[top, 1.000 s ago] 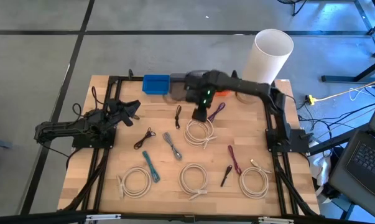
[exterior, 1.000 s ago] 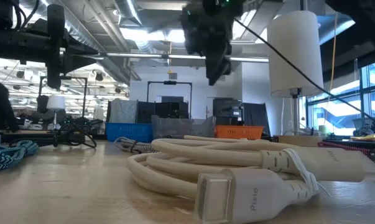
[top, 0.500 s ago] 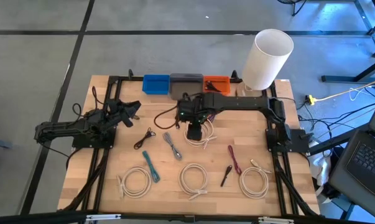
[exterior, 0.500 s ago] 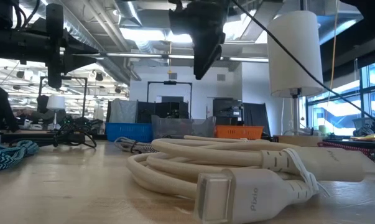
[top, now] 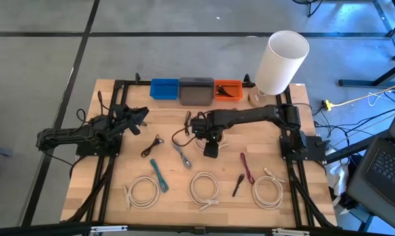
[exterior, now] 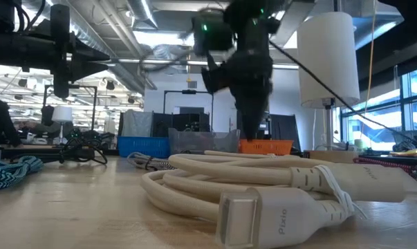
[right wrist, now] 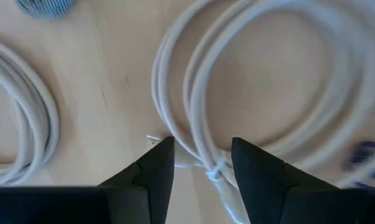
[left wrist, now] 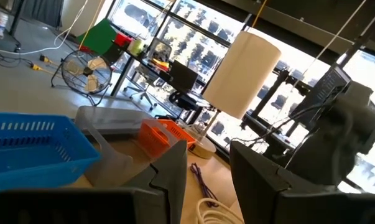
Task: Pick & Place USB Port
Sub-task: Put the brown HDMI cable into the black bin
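My right gripper (top: 211, 148) hangs low over the middle of the bench (top: 122, 167), fingers parted and empty, straddling the white cable coil (right wrist: 249, 93) that lies directly below it. In my wrist view the coil's bundled strands run between my two fingers (right wrist: 151, 163), close to the thin tie that binds them. To do this grasp well, I judge I should come straight down so both fingers clear the strands, then close across the bundle near the tie, where the loops are held together, so that nothing springs loose when I lift. I should also keep clear of the grey braided cable (top: 181, 155) just to the left.

My left gripper (top: 137, 118) waits at the left side of the bench, fingers apart, holding nothing. The three bins (top: 196, 89) sit along the far edge.

Half a second ago my right arm was further from the near edge and the coil showed beside it; now I have swung nearer and lower, covering it.
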{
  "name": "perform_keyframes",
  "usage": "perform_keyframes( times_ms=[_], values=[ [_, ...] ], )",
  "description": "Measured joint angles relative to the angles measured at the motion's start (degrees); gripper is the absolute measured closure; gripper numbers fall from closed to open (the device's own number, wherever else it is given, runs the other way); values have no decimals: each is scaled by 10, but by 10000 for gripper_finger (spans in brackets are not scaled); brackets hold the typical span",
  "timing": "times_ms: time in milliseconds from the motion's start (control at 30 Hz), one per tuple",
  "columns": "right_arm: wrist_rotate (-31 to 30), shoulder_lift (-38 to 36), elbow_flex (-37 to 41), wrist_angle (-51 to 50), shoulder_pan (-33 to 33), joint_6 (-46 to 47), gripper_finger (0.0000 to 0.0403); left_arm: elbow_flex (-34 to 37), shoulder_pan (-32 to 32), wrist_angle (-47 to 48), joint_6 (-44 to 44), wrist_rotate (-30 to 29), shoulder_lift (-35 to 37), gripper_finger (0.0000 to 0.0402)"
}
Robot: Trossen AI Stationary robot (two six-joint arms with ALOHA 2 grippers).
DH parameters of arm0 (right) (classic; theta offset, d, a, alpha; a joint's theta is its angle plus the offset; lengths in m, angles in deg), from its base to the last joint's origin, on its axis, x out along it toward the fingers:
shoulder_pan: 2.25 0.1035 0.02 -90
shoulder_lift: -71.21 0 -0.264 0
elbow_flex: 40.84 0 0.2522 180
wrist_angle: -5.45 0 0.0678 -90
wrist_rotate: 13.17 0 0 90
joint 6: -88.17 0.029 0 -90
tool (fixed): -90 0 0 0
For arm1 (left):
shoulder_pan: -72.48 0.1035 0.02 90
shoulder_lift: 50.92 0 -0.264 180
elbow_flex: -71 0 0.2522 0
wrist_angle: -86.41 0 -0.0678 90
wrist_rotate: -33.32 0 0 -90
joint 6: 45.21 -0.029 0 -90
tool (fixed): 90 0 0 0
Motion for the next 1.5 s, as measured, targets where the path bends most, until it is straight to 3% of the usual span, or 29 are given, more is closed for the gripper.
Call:
perform_keyframes(
  times_ms=[400,633,1000,1267,1500],
  values=[
    [9,-2,108,127,12,1,253,0,0,4,0,-1,0,288],
    [26,-2,106,137,14,4,367,0,0,8,1,-2,0,288],
    [44,-2,104,141,14,27,367,0,0,8,2,-2,0,288],
    [66,-2,4,28,14,29,367,0,0,8,11,-2,0,288],
    [9,-3,-147,-9,14,2,367,0,0,8,11,-6,0,288]
  ],
)
